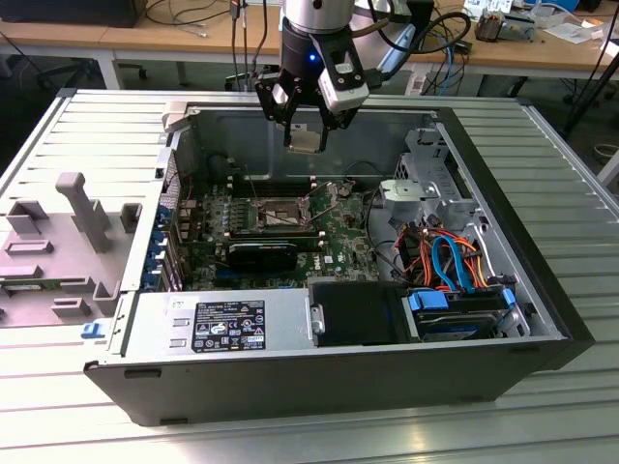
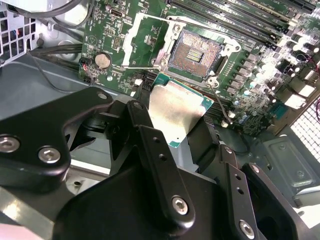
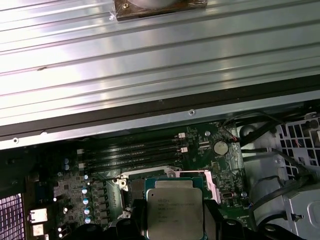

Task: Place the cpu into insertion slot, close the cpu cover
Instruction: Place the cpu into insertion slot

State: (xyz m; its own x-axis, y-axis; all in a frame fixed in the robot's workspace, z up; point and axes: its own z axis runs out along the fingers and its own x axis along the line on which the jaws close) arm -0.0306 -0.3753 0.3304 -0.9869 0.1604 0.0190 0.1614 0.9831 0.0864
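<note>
My gripper (image 1: 305, 138) hangs above the open computer case, shut on the cpu (image 1: 304, 141), a thin silver square with a green edge. In the second wrist view the cpu (image 2: 175, 107) sits clamped between the black fingers (image 2: 145, 132), just short of the insertion slot (image 2: 195, 50), whose dark pin field lies bare inside a silvery rim. The cpu cover (image 2: 131, 39) is flipped open beside the socket, its lever wire raised. In the exterior view the insertion slot (image 1: 280, 213) lies on the motherboard below and slightly toward that view's left of the gripper. In the first wrist view the cpu (image 3: 175, 210) overlaps the socket.
Long black memory slots (image 3: 135, 150) run beside the socket. A grey drive cage (image 1: 430, 184) and coloured cables (image 1: 450, 261) fill the case at the exterior view's right. The power supply (image 1: 222, 324) lies along the front. A grey fixture (image 1: 58, 242) stands on the ribbed table.
</note>
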